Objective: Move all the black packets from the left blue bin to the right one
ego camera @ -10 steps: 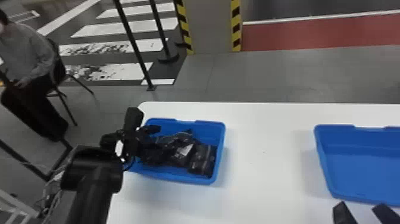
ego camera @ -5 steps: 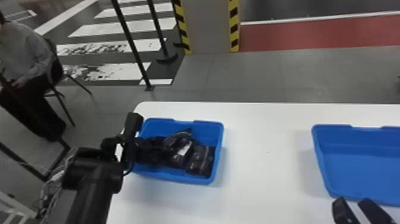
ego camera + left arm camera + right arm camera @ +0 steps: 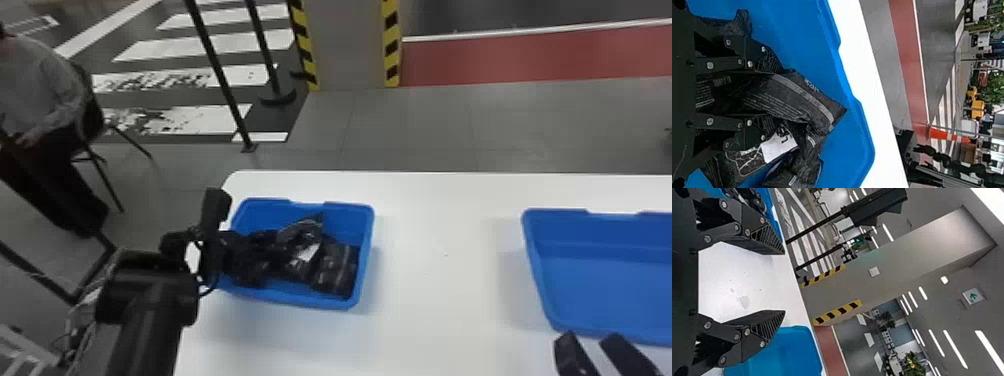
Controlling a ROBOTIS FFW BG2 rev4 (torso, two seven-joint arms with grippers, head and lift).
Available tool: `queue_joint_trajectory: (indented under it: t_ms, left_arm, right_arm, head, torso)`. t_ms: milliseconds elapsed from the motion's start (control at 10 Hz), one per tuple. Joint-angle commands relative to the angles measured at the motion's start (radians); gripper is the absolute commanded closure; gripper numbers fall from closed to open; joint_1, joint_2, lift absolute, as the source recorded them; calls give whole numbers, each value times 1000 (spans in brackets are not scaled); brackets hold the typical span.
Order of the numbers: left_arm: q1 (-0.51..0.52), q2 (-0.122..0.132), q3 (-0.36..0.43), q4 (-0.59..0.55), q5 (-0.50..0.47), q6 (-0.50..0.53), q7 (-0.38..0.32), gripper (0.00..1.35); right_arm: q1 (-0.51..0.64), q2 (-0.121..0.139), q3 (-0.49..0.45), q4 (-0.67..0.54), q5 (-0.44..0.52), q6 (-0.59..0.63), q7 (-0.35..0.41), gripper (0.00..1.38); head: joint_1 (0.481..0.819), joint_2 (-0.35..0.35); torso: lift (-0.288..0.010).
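The left gripper (image 3: 215,240) closes on black packets (image 3: 335,270) in the left bin (image 3: 367,235), near the far-left tabletop (image 3: 440,290) corner (right gripper (image 3: 589,340) open).

Both bins solid blue, left bin (image 3: 366,250) and right bin (image 3: 610,290). Table (image 3: 440,250) plain white. Packets (image 3: 335,270) black, w/ pale print, a grey band on one, plus a white patch (image 3: 779,147). Left gripper (image 3: 212,235) and right gripper (image 3: 590,340) both black, silvery screw heads. Far side: grey pillar (image 3: 347,45), yellow/black diagonal stripes (image 3: 391,45) on its edges. Crosswalk (image 3: 200,45) far left: white bars on dark grey, some patchy. Red strip (image 3: 525,55) far right, white line (image 3: 500,36) along it. Cone (image 3: 946,134) orange, white bands.
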Motion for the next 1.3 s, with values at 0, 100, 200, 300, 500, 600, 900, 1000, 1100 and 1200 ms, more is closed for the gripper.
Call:
queue_joint_trajectory:
  t_ms: [0, 100, 200, 300, 500, 600, 900, 1000, 1100, 1200]
  left_arm:
    - [5, -9, 15, -1, -2, 11, 9, 814]
    - [0, -9, 11, -1, -17, 11, 9, 1231]
    - [0, -14, 23, -1, -12, 4, 23, 1214]
    - [5, -23, 55, -3, -8, -36, 22, 1220]
    - [64, -20, 64, -101, 47, 1, -15, 1220]
    - [148, -31, 75, -290, 72, 92, -35, 1220]
    - [359, -71, 80, -725, 176, 242, -80, 1220]
    - [393, -86, 58, -781, 227, 244, -83, 1220]
    - [410, -103, 26, -806, 270, 234, -90, 1220]
    - [415, -120, 0, -811, 271, 225, -101, 1220]
  right_arm:
    - [-2, 1, 0, 2, -1, -1, 0, 509]
    - [-2, -1, 0, 2, -1, -1, 2, 513]
    - [-4, -1, 0, 2, -3, 1, 3, 558]
    - [-4, -1, 0, 5, -4, 1, 6, 587]
    - [-2, -2, 0, 2, -6, 1, 11, 587]
    - [-4, -2, 2, 0, -6, 1, 13, 587]
    - [-34, -2, 6, -8, -9, 28, 49, 538]
    - [-53, -2, 12, -8, -21, 41, 69, 524]
    - [-98, -2, 17, 5, -26, 65, 118, 518]
    - [-142, -2, 22, 12, -26, 102, 163, 515]
  head:
    - [695, 248]
    - [695, 250]
    - [695, 252]
    - [695, 254]
    - [695, 260]
    - [695, 262]
    - [695, 280]
    - [695, 278]
    - [695, 260]
    - [695, 236]
  torso:
    - [-110]
    - [-110]
    - [-110]
    - [-110]
    - [-110]
    - [-110]
    - [-110]
    - [-110]
    - [-110]
    - [-110]
